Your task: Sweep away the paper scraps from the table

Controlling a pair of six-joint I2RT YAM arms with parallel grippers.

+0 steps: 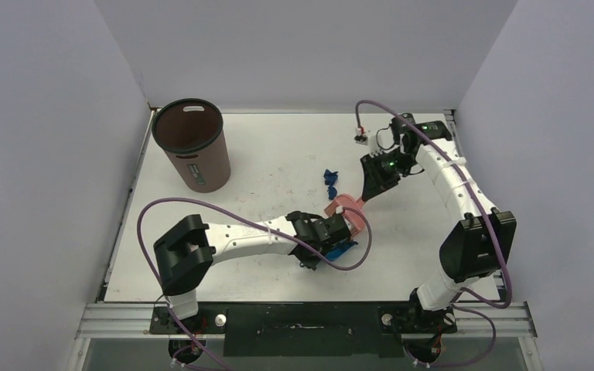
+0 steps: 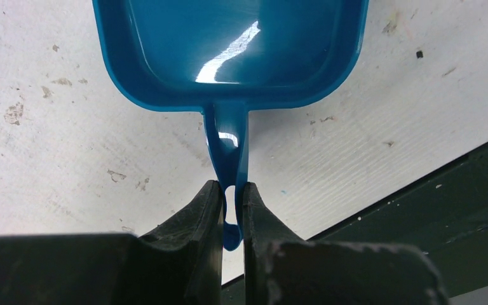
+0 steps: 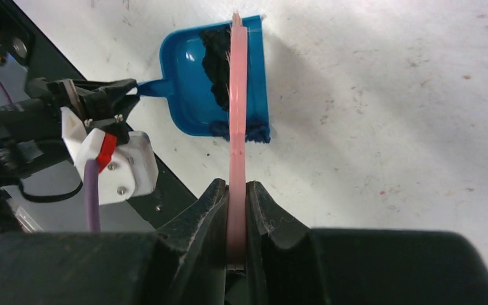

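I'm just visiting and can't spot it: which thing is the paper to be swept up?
On the large white table, look right of the tall brown cylindrical bin at the far left corner. Near the middle lie small crumpled dark navy paper scraps, just beyond the pink plastic brush. Unlike the smooth, bright blue plastic dustpan nearby, they are tiny, dark and ragged.
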